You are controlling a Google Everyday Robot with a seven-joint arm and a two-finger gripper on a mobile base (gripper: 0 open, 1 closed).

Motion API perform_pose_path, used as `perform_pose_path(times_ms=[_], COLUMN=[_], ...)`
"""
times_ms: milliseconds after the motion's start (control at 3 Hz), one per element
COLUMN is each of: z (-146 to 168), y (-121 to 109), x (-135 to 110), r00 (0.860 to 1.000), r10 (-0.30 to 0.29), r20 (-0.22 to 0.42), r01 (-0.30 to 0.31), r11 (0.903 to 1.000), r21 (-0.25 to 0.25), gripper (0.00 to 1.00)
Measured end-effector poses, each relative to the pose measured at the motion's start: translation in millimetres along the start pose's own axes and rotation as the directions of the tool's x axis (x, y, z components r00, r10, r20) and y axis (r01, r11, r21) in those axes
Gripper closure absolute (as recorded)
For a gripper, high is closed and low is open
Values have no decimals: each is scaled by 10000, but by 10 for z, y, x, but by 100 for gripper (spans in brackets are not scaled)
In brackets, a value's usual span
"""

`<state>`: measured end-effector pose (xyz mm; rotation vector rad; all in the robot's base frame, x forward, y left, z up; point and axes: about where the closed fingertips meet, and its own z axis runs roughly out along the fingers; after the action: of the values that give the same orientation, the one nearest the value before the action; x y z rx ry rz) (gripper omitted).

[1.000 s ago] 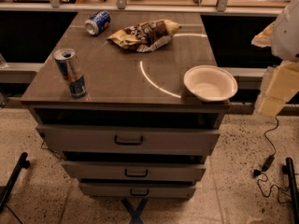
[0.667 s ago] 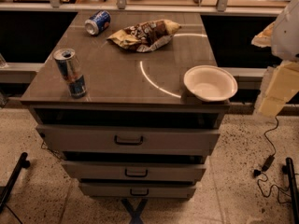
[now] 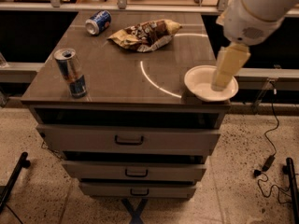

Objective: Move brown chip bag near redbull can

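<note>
A grey drawer cabinet seen from above and in front, with a flat brown worktop (image 3: 117, 76). A crumpled dark brown foil chip bag with tan patches and white print (image 3: 144, 34) lies near the back of the worktop, slightly right of centre. A tall slim silver and blue Red Bull can with a red mark (image 3: 71, 73) stands upright at the front left corner, well apart from the bag. A shorter blue can with white lettering (image 3: 98, 22) lies on its side at the back left, near the bag. A white round paper bowl (image 3: 198, 82) sits at the front right edge.

The robot's white arm enters from the upper right. Its tan gripper (image 3: 222, 80) hangs over the bowl, pointing down, holding nothing visible; it is open.
</note>
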<state>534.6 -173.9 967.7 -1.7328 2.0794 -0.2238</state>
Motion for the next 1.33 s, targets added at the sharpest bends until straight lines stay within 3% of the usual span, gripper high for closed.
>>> perform_pose_path(times_ms=[667,1000,1333], z=[550,854,1052], y=[-979,-1547,-1864], x=[-568,-767,-853], r00=[9997,9973,9906], r10=[-177,481,849], r20=[170,551,1073], r01=[148,-594,-1119], r11=[9881,9721,9541], r21=[1530,2269,2779], gripper=[0,0,0])
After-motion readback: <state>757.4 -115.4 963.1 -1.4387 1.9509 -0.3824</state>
